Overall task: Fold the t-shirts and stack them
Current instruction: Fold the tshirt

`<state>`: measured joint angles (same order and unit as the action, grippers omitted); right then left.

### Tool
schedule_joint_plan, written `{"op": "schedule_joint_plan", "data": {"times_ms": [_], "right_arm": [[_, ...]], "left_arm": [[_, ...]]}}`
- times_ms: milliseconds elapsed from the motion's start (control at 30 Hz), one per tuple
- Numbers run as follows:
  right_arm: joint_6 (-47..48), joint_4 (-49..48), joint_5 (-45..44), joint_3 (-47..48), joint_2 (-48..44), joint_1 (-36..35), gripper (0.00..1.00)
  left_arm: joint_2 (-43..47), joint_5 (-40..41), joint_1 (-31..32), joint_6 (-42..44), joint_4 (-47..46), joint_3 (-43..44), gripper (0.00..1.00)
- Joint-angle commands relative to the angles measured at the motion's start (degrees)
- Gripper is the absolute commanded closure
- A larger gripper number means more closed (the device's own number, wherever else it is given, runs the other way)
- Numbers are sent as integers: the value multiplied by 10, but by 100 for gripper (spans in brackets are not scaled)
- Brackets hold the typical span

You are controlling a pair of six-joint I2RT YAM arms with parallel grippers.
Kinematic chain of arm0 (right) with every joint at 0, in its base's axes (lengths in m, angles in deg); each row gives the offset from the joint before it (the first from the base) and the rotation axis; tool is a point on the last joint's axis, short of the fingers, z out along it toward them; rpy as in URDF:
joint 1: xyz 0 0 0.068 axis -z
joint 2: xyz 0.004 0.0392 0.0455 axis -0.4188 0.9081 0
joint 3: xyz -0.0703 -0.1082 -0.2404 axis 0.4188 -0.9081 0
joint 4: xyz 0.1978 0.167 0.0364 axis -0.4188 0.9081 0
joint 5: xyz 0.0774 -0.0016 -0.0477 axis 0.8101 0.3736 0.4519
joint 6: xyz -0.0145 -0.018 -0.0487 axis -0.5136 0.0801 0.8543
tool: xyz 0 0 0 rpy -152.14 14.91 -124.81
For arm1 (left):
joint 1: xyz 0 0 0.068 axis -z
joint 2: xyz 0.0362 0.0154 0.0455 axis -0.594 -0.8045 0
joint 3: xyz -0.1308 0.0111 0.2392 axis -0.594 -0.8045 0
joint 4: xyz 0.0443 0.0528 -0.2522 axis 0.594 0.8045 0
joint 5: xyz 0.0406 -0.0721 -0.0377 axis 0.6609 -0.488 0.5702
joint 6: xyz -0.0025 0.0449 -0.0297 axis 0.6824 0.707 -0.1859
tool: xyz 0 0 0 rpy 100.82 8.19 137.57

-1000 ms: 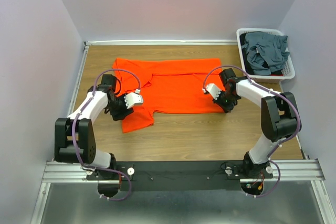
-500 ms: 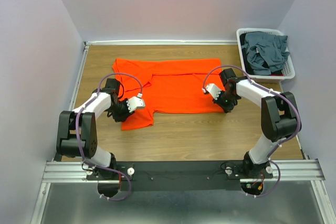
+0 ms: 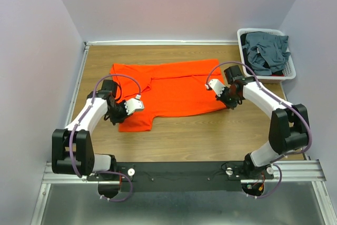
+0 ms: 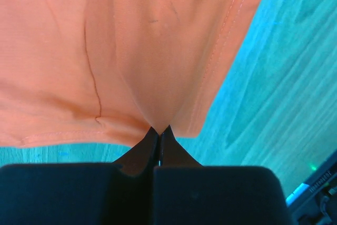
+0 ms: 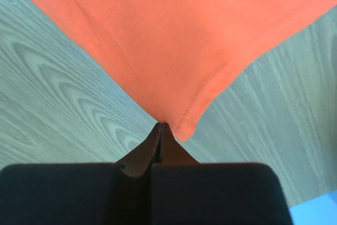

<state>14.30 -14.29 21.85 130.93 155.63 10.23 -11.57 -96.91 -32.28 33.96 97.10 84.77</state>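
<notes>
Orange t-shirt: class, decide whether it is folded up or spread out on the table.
Mostly spread out: the orange t-shirt lies wide and flat across the table, left gripper and right gripper each pinching an edge.

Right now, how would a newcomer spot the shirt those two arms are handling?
Start at the wooden table. Spread across its middle lies the orange-red t-shirt, with both arms' jaws pinched shut on its near edges. It is the only bright garment; the other shirts are dark blue-grey and heaped in the white basket at the far right corner.
</notes>
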Motion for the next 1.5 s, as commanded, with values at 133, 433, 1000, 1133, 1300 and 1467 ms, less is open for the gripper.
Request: {"op": "schedule_joint_plan", "data": {"times_ms": [133,433,1000,1133,1300,1467], "right_arm": [[-5,38,-7,-8,-45,-1,99],[4,58,-1,54,-33,24,99],[46,126,42,183,104,34,93],[71,130,44,105,78,34,70],[60,112,59,75,65,33,62],[53,102,64,75,84,19,62]], "left_arm": [[58,7,1,-6,66,14,100],[38,14,-14,0,77,82,100],[-115,-3,-36,0,41,199,100],[-110,-15,-37,1,40,179,100],[-100,-14,-37,-4,35,162,100],[-90,-12,-37,-8,35,152,100]]}}
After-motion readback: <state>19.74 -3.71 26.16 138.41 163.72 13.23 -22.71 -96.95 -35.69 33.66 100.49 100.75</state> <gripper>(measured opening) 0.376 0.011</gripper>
